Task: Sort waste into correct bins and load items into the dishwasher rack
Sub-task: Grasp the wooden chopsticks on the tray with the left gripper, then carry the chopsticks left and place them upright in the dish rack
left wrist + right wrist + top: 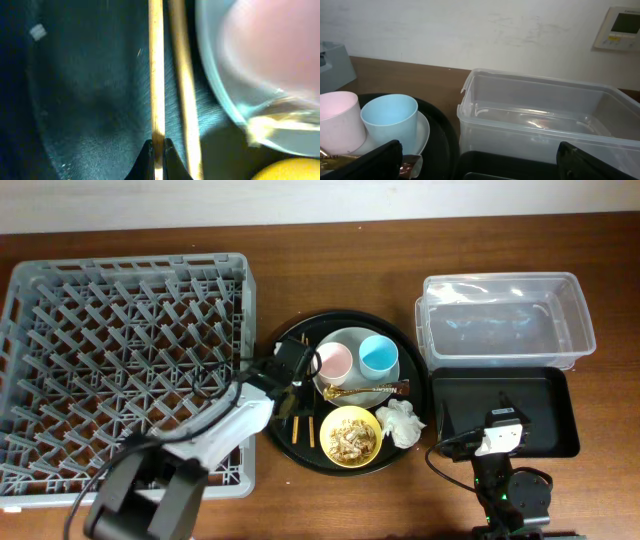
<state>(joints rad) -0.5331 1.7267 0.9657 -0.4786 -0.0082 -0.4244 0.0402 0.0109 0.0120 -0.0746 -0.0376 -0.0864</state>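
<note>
My left gripper (291, 383) is low over the round black tray (300, 335), shut on one wooden chopstick (156, 75). The second chopstick (184, 95) lies just to its right, and both show in the overhead view (303, 428). The pale plate (345, 340) carries the pink cup (333, 361), the blue cup (378, 356) and the gold and brown wrapper. The yellow bowl (350, 436) holds beige food scraps. The white tissue (402, 422) lies beside it. My right gripper (500, 430) is open and empty over the shallow black tray (560, 415).
The grey dishwasher rack (120, 360) fills the left side. The clear tub (505, 320) stands behind the shallow black tray and shows close in the right wrist view (540, 115), with the blue cup (390, 122) and pink cup (337, 120) to its left.
</note>
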